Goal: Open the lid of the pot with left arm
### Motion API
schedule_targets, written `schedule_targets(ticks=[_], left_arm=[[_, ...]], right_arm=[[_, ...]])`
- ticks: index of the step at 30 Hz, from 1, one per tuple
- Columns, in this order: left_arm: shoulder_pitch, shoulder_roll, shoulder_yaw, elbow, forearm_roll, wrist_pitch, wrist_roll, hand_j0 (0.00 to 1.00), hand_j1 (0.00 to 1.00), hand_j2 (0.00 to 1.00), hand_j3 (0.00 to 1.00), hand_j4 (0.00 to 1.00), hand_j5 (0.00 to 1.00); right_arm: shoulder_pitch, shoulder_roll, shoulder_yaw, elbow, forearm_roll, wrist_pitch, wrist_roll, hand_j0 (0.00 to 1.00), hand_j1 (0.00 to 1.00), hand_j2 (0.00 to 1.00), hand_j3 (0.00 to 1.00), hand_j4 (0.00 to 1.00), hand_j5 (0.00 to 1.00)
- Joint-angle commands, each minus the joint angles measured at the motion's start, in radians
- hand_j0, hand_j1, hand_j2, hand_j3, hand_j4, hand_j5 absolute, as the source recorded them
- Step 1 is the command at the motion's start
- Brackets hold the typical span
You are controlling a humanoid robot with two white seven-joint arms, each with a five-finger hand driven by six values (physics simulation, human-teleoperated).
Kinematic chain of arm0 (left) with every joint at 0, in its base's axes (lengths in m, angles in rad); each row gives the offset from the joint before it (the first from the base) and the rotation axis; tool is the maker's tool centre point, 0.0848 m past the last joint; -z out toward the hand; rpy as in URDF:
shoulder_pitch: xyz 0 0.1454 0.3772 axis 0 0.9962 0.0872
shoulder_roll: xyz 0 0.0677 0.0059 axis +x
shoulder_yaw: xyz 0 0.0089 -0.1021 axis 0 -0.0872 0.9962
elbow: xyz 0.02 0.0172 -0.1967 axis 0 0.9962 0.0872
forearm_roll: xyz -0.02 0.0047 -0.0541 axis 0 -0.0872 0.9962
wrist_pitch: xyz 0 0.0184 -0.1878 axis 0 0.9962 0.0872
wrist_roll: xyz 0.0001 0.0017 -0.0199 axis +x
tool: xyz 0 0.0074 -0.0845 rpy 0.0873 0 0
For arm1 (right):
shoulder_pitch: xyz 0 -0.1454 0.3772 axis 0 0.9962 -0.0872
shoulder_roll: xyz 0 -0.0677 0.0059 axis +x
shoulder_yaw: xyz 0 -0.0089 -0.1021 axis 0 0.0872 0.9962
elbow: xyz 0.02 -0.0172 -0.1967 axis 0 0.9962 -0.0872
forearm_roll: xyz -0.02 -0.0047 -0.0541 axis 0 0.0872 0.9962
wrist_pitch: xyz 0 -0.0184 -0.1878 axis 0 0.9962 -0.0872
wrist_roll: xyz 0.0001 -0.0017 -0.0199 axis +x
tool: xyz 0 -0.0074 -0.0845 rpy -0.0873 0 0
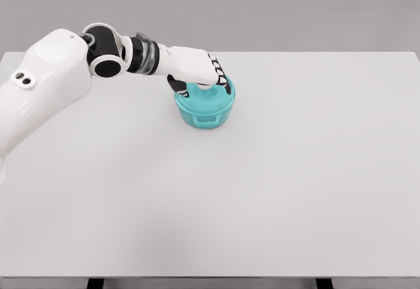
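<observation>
The teal pot (pixel 206 108) is sitting on the pale bench (pixel 275 184), a little above and left of the frame's centre, well away from every edge. The left hand (pixel 200 72) is reaching in from the upper left of the frame and is covering part of the top of the pot, with its dark-jointed fingers (pixel 221 79) curling down over the far right rim and the thumb dropping on the near left side. The hand is looking partly closed around something on top, presumably the lid's knob, but the back part of the lid is hidden beneath the palm, so whether the fingers are truly gripping it cannot be told from this angle. The right arm is not showing anywhere.

Judging by its look, the pot is small, rigid and smooth-walled, likely light enough to slide or tip if the pull goes sideways. The lid is probably stiff and slick too, so the central knob seems the sensible place to pinch, with a straight upward lift. A small side handle is showing on the front wall of the pot, but that belongs to the body, not the lid. With nothing steadying the base, the pot may be coming up along with the lid if the fit is snug.
</observation>
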Motion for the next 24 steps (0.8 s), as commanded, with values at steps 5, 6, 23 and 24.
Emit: schedule_targets(ticks=[5, 6, 23, 24], left_arm=[[0.0, -0.001, 0.001, 0.001, -0.007, 0.002, 0.001, 0.79, 0.79, 0.79, 0.79, 0.79, 0.79], [0.0, -0.003, 0.001, 0.001, -0.013, 0.002, 0.001, 0.79, 0.79, 0.79, 0.79, 0.79, 0.79], [0.011, -0.004, 0.001, 0.016, -0.074, 0.002, 0.07, 0.73, 0.73, 0.73, 0.73, 0.73, 0.73], [0.015, -0.004, 0.001, 0.016, -0.076, 0.002, 0.07, 0.73, 0.73, 0.73, 0.73, 0.73, 0.73]], right_arm=[[0.0, 0.0, 0.0, 0.0, 0.0, 0.0, 0.0, 1.0, 1.0, 1.0, 1.0, 1.0, 1.0], [0.0, 0.0, 0.0, 0.0, 0.0, 0.0, 0.0, 1.0, 1.0, 1.0, 1.0, 1.0, 1.0], [0.0, 0.0, 0.0, 0.0, 0.0, 0.0, 0.0, 1.0, 1.0, 1.0, 1.0, 1.0, 1.0], [0.0, 0.0, 0.0, 0.0, 0.0, 0.0, 0.0, 1.0, 1.0, 1.0, 1.0, 1.0, 1.0]])
